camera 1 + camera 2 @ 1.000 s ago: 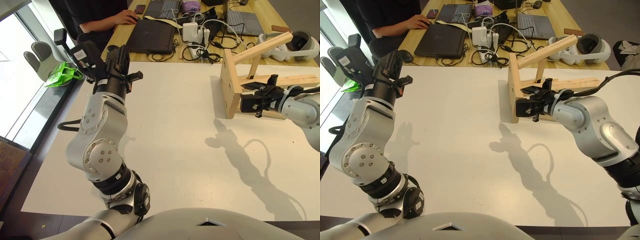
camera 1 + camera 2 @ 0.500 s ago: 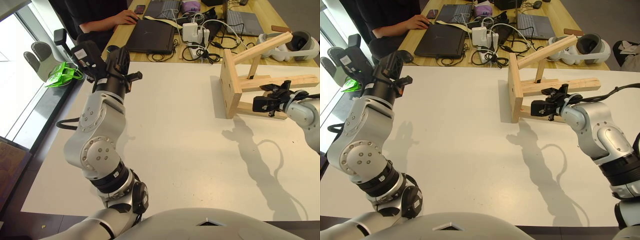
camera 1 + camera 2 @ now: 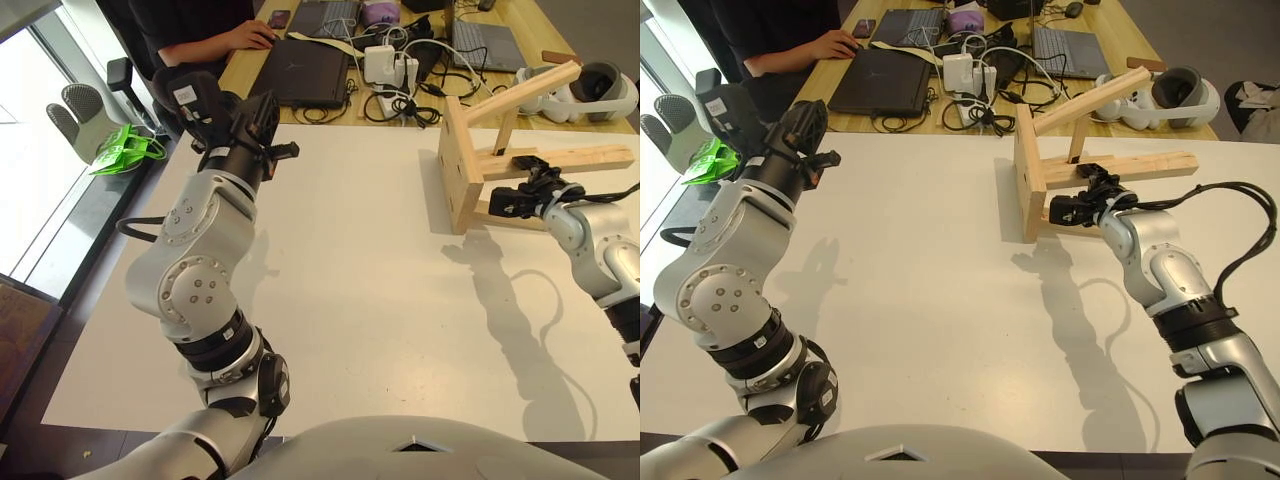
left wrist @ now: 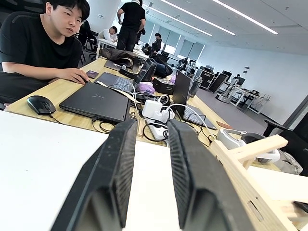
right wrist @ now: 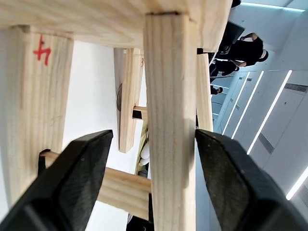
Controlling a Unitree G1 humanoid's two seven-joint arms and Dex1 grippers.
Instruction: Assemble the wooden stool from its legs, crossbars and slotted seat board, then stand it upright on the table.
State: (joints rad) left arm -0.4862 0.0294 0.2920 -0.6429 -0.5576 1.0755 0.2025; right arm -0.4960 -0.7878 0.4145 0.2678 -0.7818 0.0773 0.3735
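White table [image 3: 350,300], wooden desk [image 3: 232,78] with laptops [image 3: 300,70] behind, open-plan office under ceiling light strips [image 4: 250,19].

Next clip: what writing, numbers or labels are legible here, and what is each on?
"4": hand-drawn in red on a stool leg, seen in the right wrist view.
White label on the left arm: too small to read.
Mark on the laptop lid: too small to read.
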